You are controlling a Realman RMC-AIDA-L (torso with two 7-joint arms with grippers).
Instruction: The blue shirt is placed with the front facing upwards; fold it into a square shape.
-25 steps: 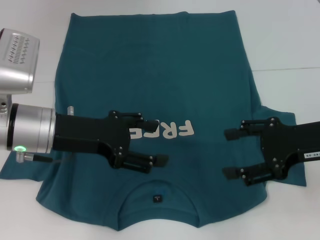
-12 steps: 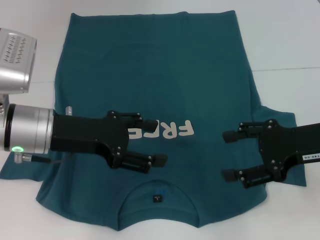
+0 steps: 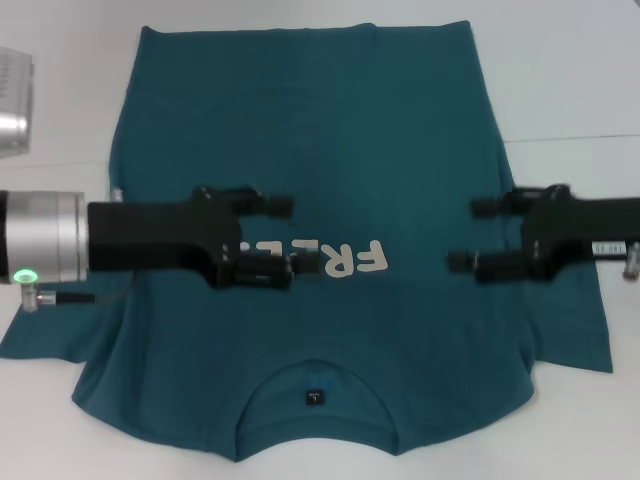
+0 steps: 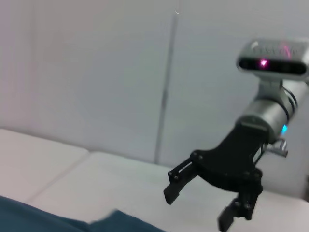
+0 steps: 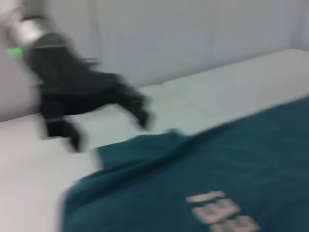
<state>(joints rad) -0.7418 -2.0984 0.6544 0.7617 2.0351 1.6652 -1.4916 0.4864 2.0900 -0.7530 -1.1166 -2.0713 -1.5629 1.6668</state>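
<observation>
Both sets of jaws stand parted with nothing between them; on the left side, the left gripper (image 3: 281,238) reaches in from the left edge, its silver forearm with a green light running level into a black hand, the arm stretched roughly sideways across the blue shirt (image 3: 310,130); one finger lies on the far side and the other on the near side, the near one covering the last letters of the white lettering (image 3: 340,260) on the chest; whether the fingertips touch the cloth cannot be told from the head view; the shirt lies flat, front up, spread across the white table (image 3: 580,70), its hem at the far edge, its collar and small dark neck label (image 3: 316,397) nearest the robot, and a short sleeve spread to each side; the lettering sits about midway between the two hands; on the right, the right gripper (image 3: 470,236) comes in from the right edge in a mirrored pose, its black hand level and pointing left, fingers spread over the right flank of the shirt just above the right sleeve; the left wrist view shows the right gripper (image 4: 197,205) opposite, fingers wide apart, poised over the table with a corner of the shirt (image 4: 58,220) below; the right wrist view is blurred, showing the left gripper (image 5: 108,123) as a dark shape beyond the shirt (image 5: 217,179).
</observation>
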